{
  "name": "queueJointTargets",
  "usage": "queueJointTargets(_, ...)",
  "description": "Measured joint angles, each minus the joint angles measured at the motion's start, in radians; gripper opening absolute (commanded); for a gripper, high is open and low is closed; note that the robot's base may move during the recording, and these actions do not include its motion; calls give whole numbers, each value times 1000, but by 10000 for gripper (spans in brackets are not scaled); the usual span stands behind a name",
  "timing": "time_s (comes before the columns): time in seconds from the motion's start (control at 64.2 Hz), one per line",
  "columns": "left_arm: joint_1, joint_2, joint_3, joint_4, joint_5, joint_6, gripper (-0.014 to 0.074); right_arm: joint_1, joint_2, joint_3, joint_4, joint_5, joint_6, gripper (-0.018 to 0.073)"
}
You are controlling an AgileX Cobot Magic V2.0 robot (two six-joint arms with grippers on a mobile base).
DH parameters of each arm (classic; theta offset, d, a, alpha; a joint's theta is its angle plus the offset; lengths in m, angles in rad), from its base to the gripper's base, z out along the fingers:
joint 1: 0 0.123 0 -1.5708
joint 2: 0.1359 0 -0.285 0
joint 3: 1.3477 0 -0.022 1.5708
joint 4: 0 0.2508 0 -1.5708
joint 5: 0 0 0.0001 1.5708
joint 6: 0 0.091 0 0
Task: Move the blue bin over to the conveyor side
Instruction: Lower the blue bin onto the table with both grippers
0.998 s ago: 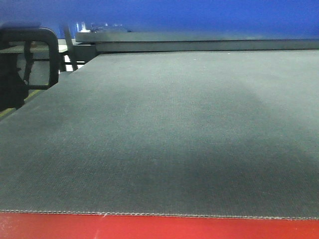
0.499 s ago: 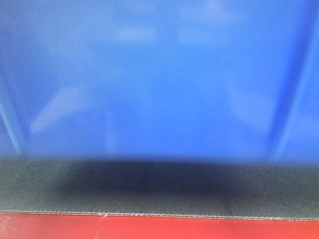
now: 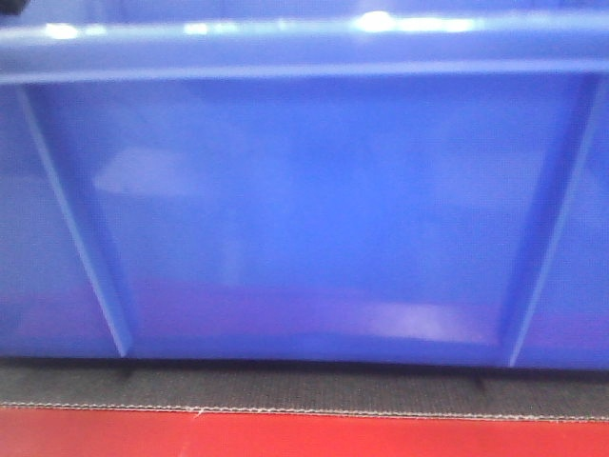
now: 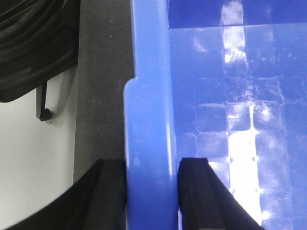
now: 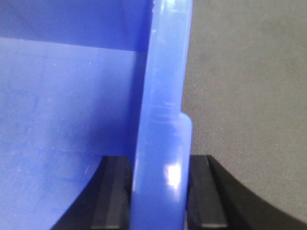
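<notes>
On the conveyor, close behind its red frame edge, the blue bin is sitting with its base apparently resting on the dark belt and its near wall filling the front view, rolled rim uppermost. Both arms are gripping it: the left gripper is clamping the rim on the bin's left side, with 1 finger outside the wall and 1 inside, and the right gripper is doing the same on the opposite rim. In each wrist view the black fingers are pressing against the blue rim with no gap showing.

Judging by this, the step in hand is setting the bin down and letting go. Doing it well is calling for both grippers to be opening together only once the base is fully bearing on the belt, so the bin is not tipping or sliding toward the red edge. Fingers should then be rising straight up, since the inner ones are sitting inside the walls and could be catching under the rim.
</notes>
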Motion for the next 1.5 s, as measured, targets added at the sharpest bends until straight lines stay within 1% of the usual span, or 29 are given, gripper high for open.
queueJointTargets(0.187,0,40,0,-4,-2,-7,-20,0,36,2,-5,-1,0,-80)
queueJointTargets(0.546,0,59,0,-17,-12,-8,-20,0,49,9,-19,-20,0,-80)
queueJointTargets(0.592,0,66,0,-17,-14,-8,-19,0,58,9,-21,-21,0,-66)
queueJointTargets(0.67,0,81,0,-17,-20,-8,-5,-2,73,9,-21,-24,2,30)
queueJointTargets(0.717,0,87,0,-17,-22,-8,23,-2,84,9,-22,-24,2,132)
queueJointTargets(0.748,0,94,0,-17,-22,-8,49,-2,89,9,-22,-24,2,181)
queueJointTargets(0.764,0,97,0,-17,-22,-8,64,-2,89,9,-22,-24,2,230)
queueJointTargets(0.795,0,99,0,-17,-22,-8,101,-2,93,9,-22,-24,2,291)
queueJointTargets(0.811,0,99,0,-20,-24,-8,133,-2,92,9,-22,-24,0,333)
queueJointTargets(0.826,0,99,0,-22,-24,-8,156,-2,95,11,-22,-24,0,346)
queueJointTargets(0.873,0,99,0,-29,-31,-8,229,-2,94,11,-18,-33,-2,420)
queueJointTargets(0.951,0,99,-2,-46,-47,-10,344,0,93,8,-4,-68,-4,471)
queueJointTargets(0.998,-3,99,-4,-60,-62,-10,401,0,93,8,0,-80,-4,468)
queueJointTargets(1.06,-7,99,-8,-72,-81,-10,456,1,93,4,4,-91,-6,454)
queueJointTargets(1.107,-7,99,-10,-78,-89,-12,468,1,93,-5,7,-93,-6,437)
queueJointTargets(1.247,-7,91,-12,-87,-113,-12,463,2,93,-65,9,-81,-6,348)
queueJointTargets(1.325,-7,79,-25,-88,-118,-12,463,2,90,-109,12,-52,-6,276)
queueJointTargets(1.387,-7,67,-42,-75,-118,-12,460,2,84,-149,12,-22,-6,204)
queueJointTargets(1.434,-7,52,-59,-61,-111,-12,447,2,77,-179,14,0,-6,154)
queueJointTargets(1.496,-7,35,-88,-43,-97,-12,389,2,66,-222,14,27,-6,87)
